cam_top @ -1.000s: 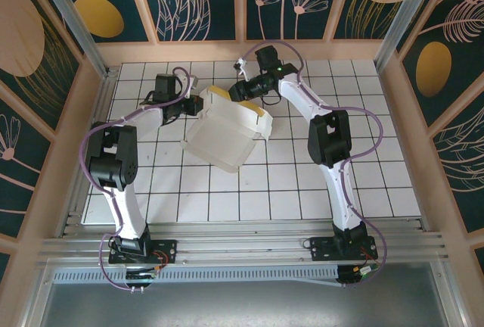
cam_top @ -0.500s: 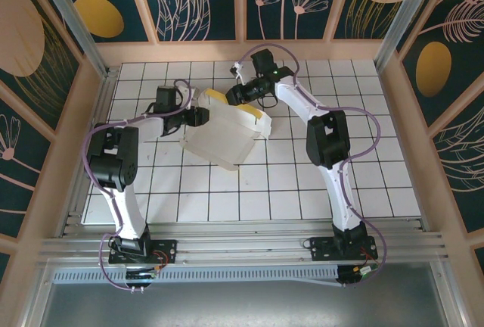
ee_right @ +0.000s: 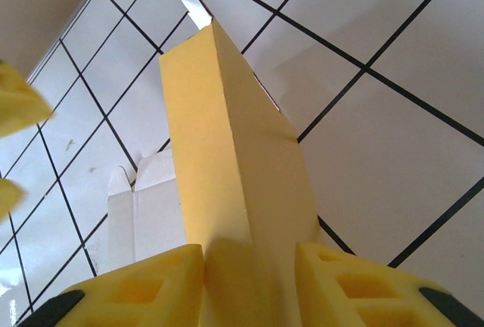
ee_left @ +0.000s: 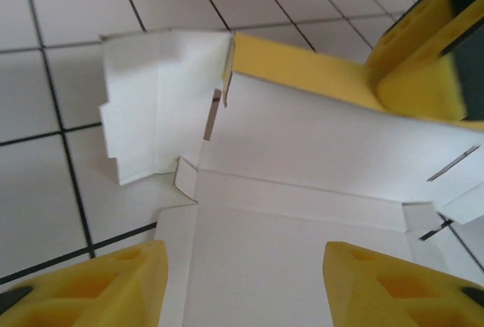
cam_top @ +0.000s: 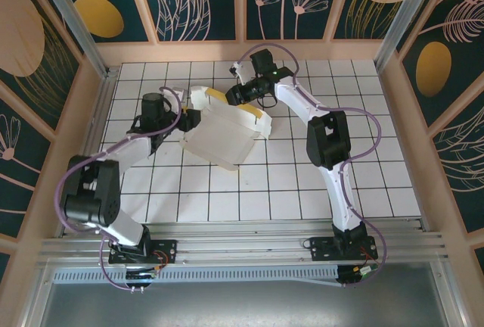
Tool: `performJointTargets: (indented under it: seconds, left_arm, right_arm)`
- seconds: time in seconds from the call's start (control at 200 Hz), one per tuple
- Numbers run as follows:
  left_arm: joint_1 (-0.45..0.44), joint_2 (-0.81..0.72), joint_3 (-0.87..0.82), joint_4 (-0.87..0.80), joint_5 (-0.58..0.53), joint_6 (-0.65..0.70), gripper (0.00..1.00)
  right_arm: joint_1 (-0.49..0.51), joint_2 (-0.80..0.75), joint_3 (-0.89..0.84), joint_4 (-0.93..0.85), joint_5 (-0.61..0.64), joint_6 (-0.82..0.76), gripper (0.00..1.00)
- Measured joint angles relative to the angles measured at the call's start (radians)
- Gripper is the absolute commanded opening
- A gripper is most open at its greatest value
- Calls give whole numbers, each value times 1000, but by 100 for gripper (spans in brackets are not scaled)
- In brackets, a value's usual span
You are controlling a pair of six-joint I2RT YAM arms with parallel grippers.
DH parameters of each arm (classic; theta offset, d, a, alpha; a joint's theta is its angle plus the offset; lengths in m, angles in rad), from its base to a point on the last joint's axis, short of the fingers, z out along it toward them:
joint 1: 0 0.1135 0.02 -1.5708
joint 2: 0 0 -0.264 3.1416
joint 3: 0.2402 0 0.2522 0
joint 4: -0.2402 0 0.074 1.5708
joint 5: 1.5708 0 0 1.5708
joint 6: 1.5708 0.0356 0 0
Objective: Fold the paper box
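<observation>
The paper box (cam_top: 223, 134) sits on the far middle of the tiled surface (cam_top: 302, 191). It is half open, white inside and yellow outside. My right fingers (ee_right: 144, 293) are pinching its tall yellow wall (ee_right: 227, 153) at the far side of the box, one finger on each face. My left fingers (ee_left: 113, 281) are spread apart at the left side of the box. White card shows between them, and they are not squeezing anything. I cannot tell if they touch the card.

I think this box is very light and thin. It should bend easily along its lines. It could crumple if I squeeze hard or push in the wrong spot. It may also slide on the smooth surface when I push, so one hand should hold it in place. The white flap (ee_left: 159, 100) on the left sticks out loose. I think the best place to take hold is the edge of a flat panel, close to a fold line, and not the floppy little tabs.
</observation>
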Motion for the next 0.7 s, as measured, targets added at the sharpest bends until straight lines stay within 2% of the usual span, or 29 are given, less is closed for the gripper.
performJointTargets:
  seconds: [0.155, 0.28, 0.38, 0.46, 0.541, 0.701]
  left_arm:
    - [56, -8, 84, -31, -109, -29, 53]
    - [130, 145, 290, -104, -214, -19, 52]
    - [157, 298, 457, -163, -255, 26, 48]
    - [159, 404, 563, -217, -239, 77, 46]
    - [158, 484, 632, -254, -177, 121, 45]
    - [155, 557, 688, -301, -47, 188, 41]
  right_arm:
    - [0, -1, -1, 4, 1, -4, 37]
    - [0, -1, -1, 5, 1, -7, 37]
    - [0, -1, -1, 5, 1, -7, 37]
    - [0, -3, -1, 4, 1, -7, 37]
    - [0, -4, -1, 4, 2, -8, 37]
    - [0, -4, -1, 4, 2, -7, 37]
